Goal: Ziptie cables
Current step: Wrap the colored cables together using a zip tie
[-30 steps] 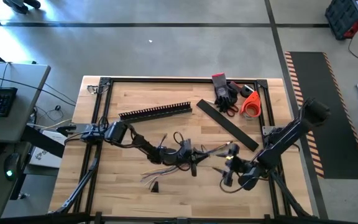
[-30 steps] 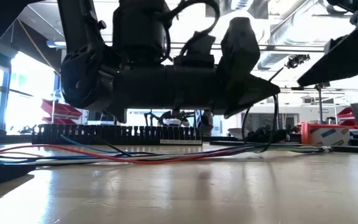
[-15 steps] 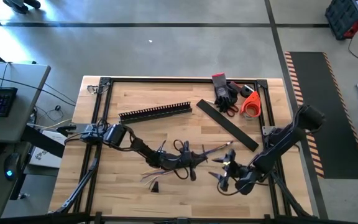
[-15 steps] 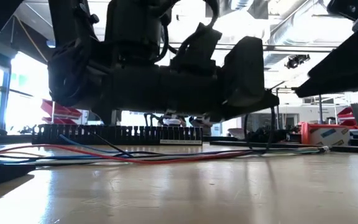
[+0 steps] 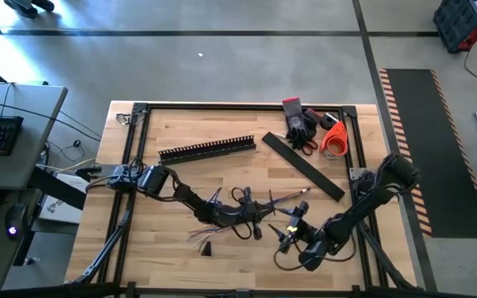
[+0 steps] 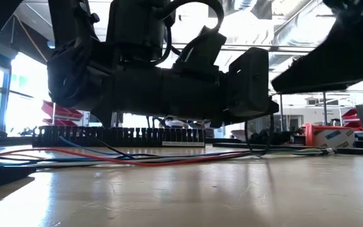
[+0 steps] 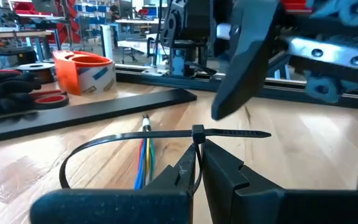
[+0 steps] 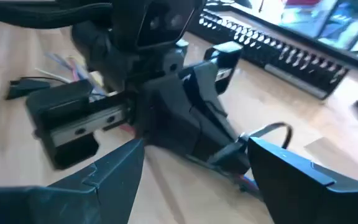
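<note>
1. The left pincer (image 5: 259, 217) sits low over the middle of the wooden surface (image 5: 172, 178), its fingers (image 7: 229, 168) pressed together on a black zip tie (image 7: 166, 138).
2. In the left wrist view the zip tie forms a wide loop around the cables (image 7: 145, 155), with its locking head directly above the closed fingertips and its tail sticking out level to one side.
3. The cables (image 5: 222, 217) lie on the surface under and beside the left pincer: coloured strands fan out toward the front-left, and the other end (image 5: 301, 193) points toward the flat black strip (image 5: 301, 165).
4. In the low view the cables (image 6: 137, 157) run flat along the surface beneath the left arm.
5. The right pincer (image 5: 289, 235) hovers just beside the left one, at its right, with its jaws spread wide and the left one's fingertips and the zip tie between them.
6. The right wrist view shows the right pincer's two fingers (image 8: 98, 177) well apart, facing the left pincer (image 8: 229, 152).
7. A black comb-toothed rail (image 5: 207, 149) lies behind the cables; gloves (image 5: 301, 124) and an orange tape dispenser (image 5: 334, 139) are at the far right corner.
</note>
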Robot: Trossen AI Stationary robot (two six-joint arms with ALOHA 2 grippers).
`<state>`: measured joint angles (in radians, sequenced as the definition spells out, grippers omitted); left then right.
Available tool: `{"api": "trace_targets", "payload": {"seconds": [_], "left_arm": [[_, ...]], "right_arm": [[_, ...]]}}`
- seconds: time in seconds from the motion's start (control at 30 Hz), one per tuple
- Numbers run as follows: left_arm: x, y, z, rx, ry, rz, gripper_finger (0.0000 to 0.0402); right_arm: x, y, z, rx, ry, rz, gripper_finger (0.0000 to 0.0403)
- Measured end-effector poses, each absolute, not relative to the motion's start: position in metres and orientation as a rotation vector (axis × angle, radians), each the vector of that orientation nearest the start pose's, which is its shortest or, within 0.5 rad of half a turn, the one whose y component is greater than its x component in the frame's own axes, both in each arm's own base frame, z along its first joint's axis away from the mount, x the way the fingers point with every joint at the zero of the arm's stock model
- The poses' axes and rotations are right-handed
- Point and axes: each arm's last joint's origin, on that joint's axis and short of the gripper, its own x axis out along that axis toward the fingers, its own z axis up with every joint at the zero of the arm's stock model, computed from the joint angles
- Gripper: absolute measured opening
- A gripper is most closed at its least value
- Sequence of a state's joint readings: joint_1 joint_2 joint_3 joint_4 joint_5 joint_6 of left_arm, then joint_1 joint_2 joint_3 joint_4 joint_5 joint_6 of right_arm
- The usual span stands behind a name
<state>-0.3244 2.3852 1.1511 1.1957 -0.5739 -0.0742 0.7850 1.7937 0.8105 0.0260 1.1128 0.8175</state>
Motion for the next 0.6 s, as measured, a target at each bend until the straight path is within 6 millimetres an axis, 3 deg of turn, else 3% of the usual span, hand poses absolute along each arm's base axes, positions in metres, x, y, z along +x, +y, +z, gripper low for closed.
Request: {"api": "trace_targets", "payload": {"seconds": [0.23, 0.6], "left_arm": [[0.423, -0.126, 0.069, -0.056, 0.028, 0.250, 0.0000], [0.423, -0.128, 0.070, -0.057, 0.026, 0.249, 0.0000]], "right_arm": [[0.239, 0.195, 0.131, 0.015, 0.477, -0.601, 0.0200], [0.240, 0.192, 0.130, 0.030, 0.492, -0.610, 0.0080]]}}
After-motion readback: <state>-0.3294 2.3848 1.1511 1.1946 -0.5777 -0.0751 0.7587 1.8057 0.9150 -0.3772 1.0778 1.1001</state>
